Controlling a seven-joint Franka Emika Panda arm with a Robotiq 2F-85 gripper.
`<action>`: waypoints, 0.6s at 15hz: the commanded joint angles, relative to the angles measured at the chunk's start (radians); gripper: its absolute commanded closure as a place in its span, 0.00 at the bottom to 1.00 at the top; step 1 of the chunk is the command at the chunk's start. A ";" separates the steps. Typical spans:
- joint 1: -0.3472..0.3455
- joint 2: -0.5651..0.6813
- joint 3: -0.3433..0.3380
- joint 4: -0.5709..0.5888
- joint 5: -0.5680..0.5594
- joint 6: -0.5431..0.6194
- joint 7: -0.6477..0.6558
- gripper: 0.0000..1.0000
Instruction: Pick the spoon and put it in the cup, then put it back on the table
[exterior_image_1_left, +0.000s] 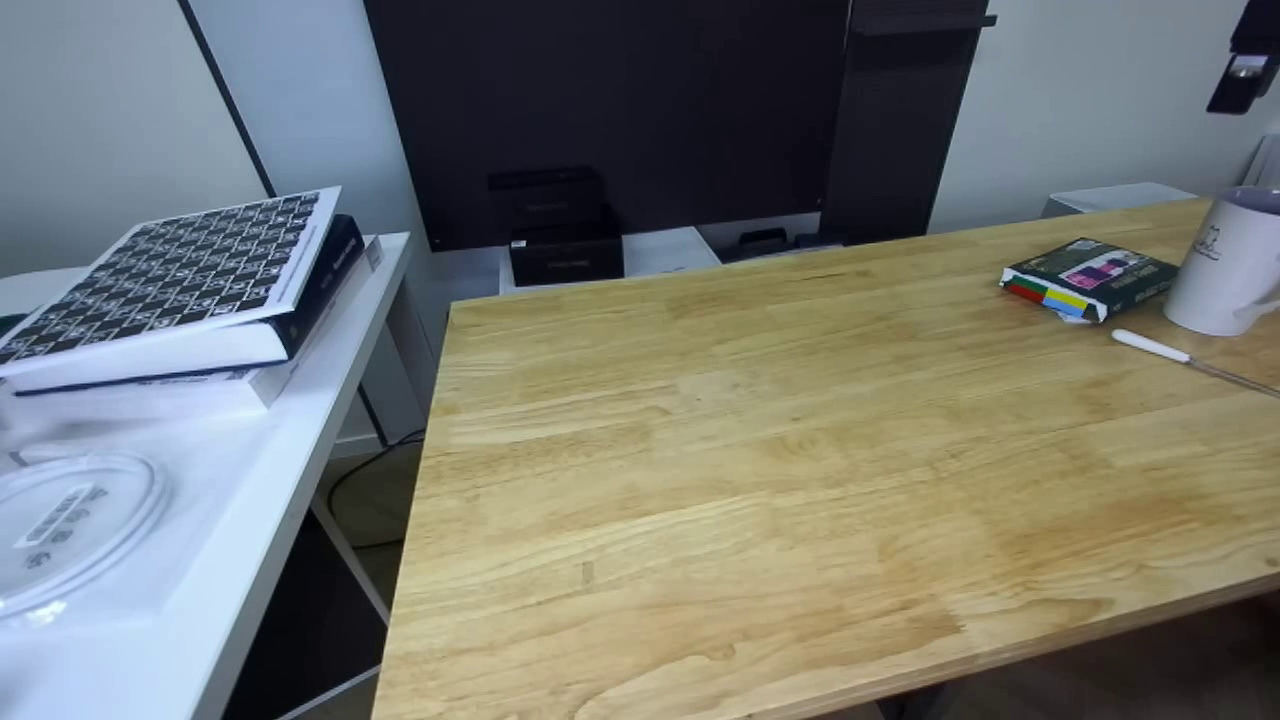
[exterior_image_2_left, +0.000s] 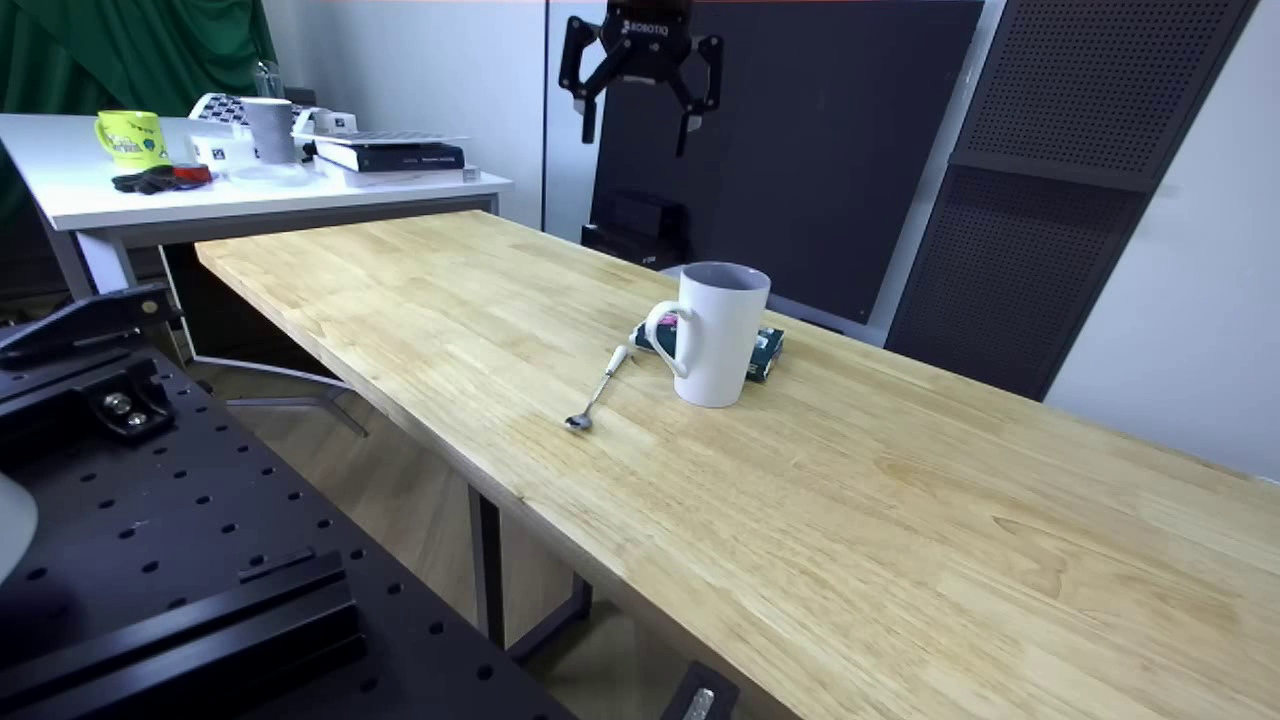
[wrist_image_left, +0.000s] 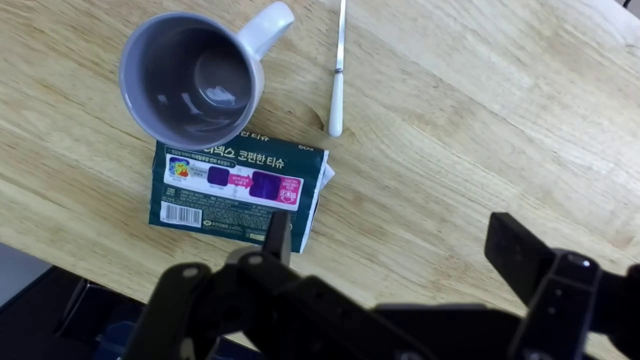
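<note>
In an exterior view the spoon (exterior_image_2_left: 613, 367) lies whole on the wooden surface (exterior_image_2_left: 850, 530), and only there does its bowl show. The cup (exterior_image_2_left: 725, 340) stands upright near it, handle turned toward the spoon, partly hiding a green tissue pack (exterior_image_2_left: 765, 353) behind. Farther off, a yellow mug (exterior_image_2_left: 134, 138) and a grey tumbler (exterior_image_2_left: 271, 130) stand on a white surface (exterior_image_2_left: 75, 168). The pincer (exterior_image_2_left: 635, 147) hangs at the top, pointing down, its fingers (exterior_image_2_left: 588, 120) spread wide.

In an exterior view the right edge cuts off the spoon's bowl end and part of the cup; at the left a coiled white cable (exterior_image_1_left: 152, 492) lies in front of stacked books (exterior_image_1_left: 175, 268).

In the wrist view the cup's grey inside shows. The tissue pack lies just beside the cup, whether touching I cannot tell, and the spoon lies apart from both. One finger hides part of the tissue pack
</note>
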 joint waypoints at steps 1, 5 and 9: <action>-0.009 0.048 0.004 -0.023 -0.057 0.098 0.057 0.00; -0.013 0.119 0.002 -0.042 -0.103 0.198 0.081 0.00; -0.024 0.184 0.010 -0.038 -0.091 0.240 0.083 0.00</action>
